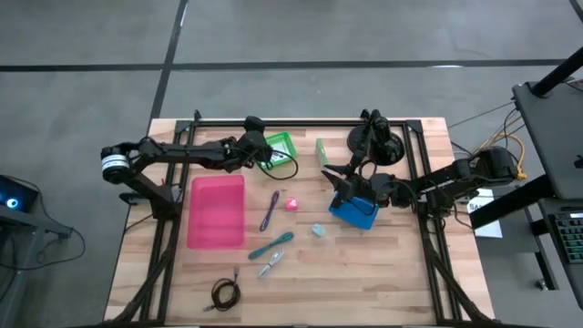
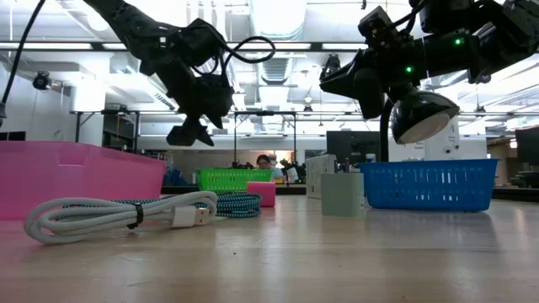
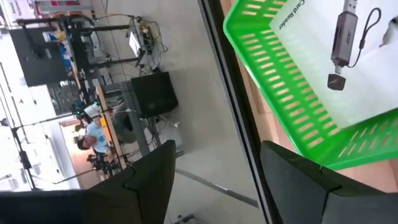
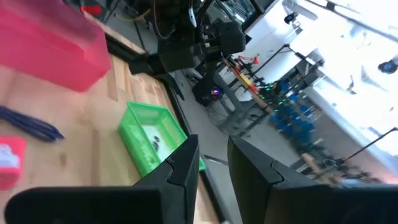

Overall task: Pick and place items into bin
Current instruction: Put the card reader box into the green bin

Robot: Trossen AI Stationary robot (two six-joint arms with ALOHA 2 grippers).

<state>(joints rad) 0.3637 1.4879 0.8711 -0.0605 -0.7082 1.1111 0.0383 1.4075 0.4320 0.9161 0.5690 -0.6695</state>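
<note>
Hovering my left gripper (image 1: 267, 157) over the green basket (image 1: 281, 146) at upper centre of the high view, fingers (image 3: 149, 180) spread w/ nothing between. Right gripper (image 1: 335, 177) hangs above the blue basket (image 1: 355, 211), fingers (image 4: 180, 165) slightly apart, empty. On the surface (image 1: 364, 273): pink bin (image 1: 217, 211) centre-left; purple cable (image 1: 270, 210), teal cable (image 1: 272, 244), white cable (image 1: 270, 264) just right of it; black coiled cable (image 1: 225, 293) at bottom.

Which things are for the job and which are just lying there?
Job: purple cable, teal cable, pink piece, blue bit, white cable, black cable, green block, pink bin, green basket, blue basket; left gripper by green basket, right gripper by blue basket.
Just there: lamp, keyboard.
</note>
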